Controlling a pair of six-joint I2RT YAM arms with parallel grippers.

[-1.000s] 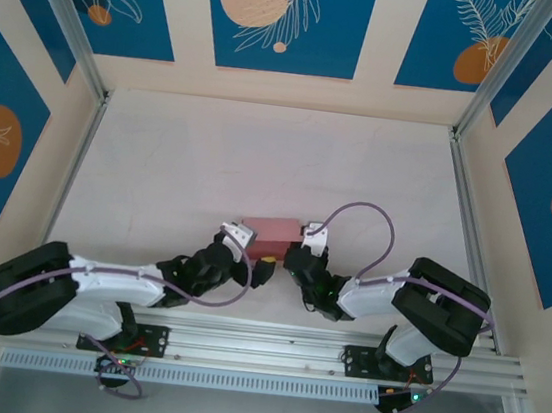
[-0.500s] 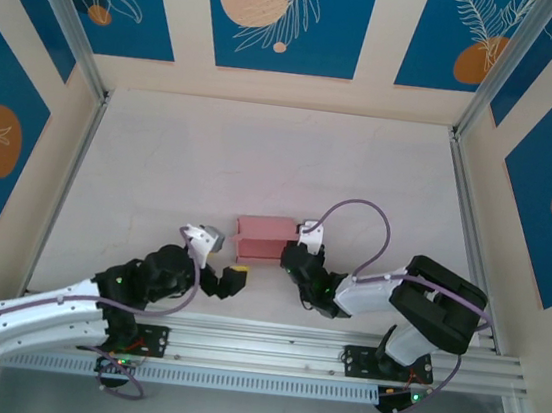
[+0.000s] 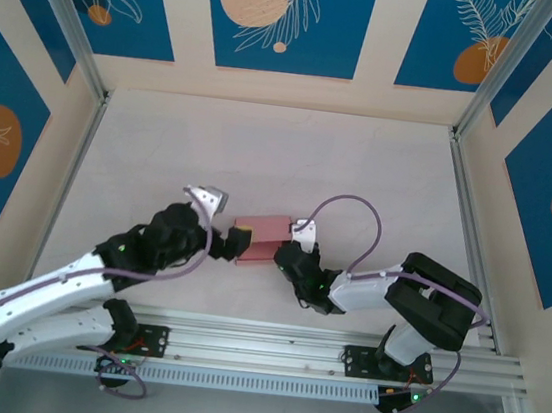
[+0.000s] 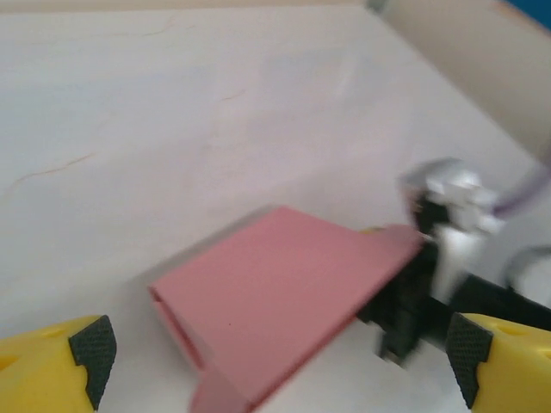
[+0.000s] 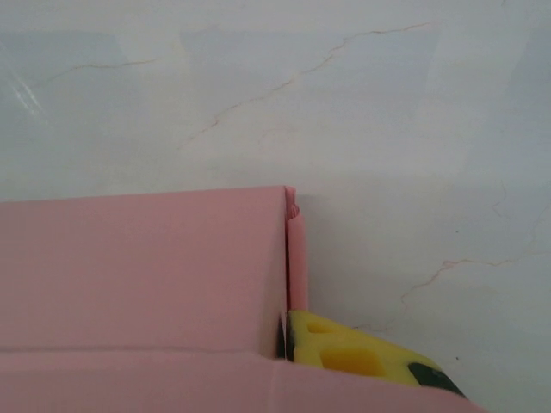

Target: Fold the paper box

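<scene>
The paper box (image 3: pixel 262 235) lay on the bench (image 3: pixel 262 154) between both arms. My left gripper (image 4: pixel 277 344) stood wide open at its left end, probably ready to pinch a flap. My right gripper (image 3: pixel 286 253) braced the other end; I couldn't tell whether it was clamped.

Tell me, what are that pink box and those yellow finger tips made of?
The paper box looks like thin matte pink card: crisp creases and slim wall edges show. The yellow fingers look like smooth moulded plastic; their black pads seem dimpled rubber, though blur leaves that open.
</scene>
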